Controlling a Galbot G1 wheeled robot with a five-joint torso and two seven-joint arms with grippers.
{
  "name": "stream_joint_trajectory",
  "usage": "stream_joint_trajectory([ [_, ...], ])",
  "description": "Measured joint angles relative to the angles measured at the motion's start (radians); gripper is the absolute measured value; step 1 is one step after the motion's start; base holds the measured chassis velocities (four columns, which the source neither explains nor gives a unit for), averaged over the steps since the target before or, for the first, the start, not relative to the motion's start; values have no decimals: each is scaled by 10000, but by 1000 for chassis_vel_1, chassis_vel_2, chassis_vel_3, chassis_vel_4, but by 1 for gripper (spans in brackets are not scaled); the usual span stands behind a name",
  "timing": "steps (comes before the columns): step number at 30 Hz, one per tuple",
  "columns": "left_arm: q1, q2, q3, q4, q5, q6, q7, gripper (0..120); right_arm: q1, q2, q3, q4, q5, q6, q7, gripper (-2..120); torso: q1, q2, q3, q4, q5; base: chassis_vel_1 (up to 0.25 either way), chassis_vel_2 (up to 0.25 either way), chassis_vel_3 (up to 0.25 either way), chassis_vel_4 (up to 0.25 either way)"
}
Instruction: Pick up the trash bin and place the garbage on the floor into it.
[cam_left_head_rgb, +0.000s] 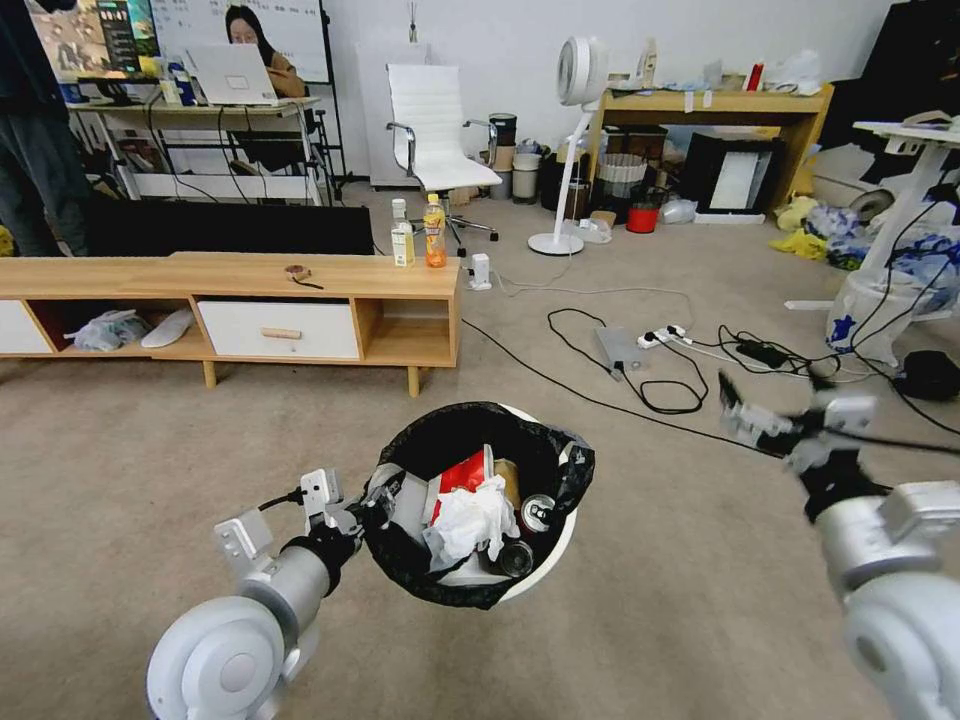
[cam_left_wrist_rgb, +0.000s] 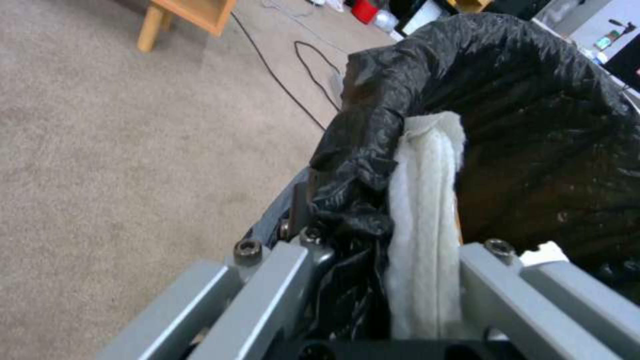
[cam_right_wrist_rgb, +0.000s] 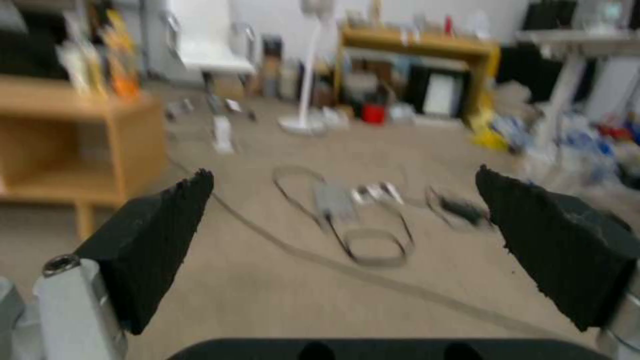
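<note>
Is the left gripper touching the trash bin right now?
Touching. The left wrist view shows the left gripper clamped over the trash bin rim, black liner pinched between its fingers; the head view agrees.

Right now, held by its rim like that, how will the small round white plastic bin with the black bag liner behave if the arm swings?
The small round white plastic bin is pinched at one rim point by the left gripper, so it will probably sway. It hangs tilted, so the crumpled white tissue and crushed can near the top may spill. The loose black bag liner might slip.
</note>
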Motion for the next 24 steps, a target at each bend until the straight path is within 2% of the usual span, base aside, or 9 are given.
stream_joint_trajectory([
  [5, 14, 52, 1, -47, 0, -1, 0, 7, -319, 285, -123, -851, -613, 677, -42, 100, 0, 0, 0, 1, 0, 0, 0, 0, 0],
  [7, 34, 48, -10, -131, 52, -2, -1, 7, -421, 606, -99, -1382, -1189, 1360, -204, 100, 0, 0, 0, 2, 1, 0, 0, 0, 0],
  [13, 138, 39, -87, -210, 174, 4, -84, 7, -656, 1219, 58, -1823, -1844, 2358, -633, 100, 0, -1, 0, 3, -1, 0, 0, 0, 0],
  [24, 315, -214, 1, -37, 311, 241, -558, 7, -1104, 2444, 66, -2350, -2658, 3259, -990, 100, 0, 0, 0, 2, -2, 0, 0, 0, 0],
])
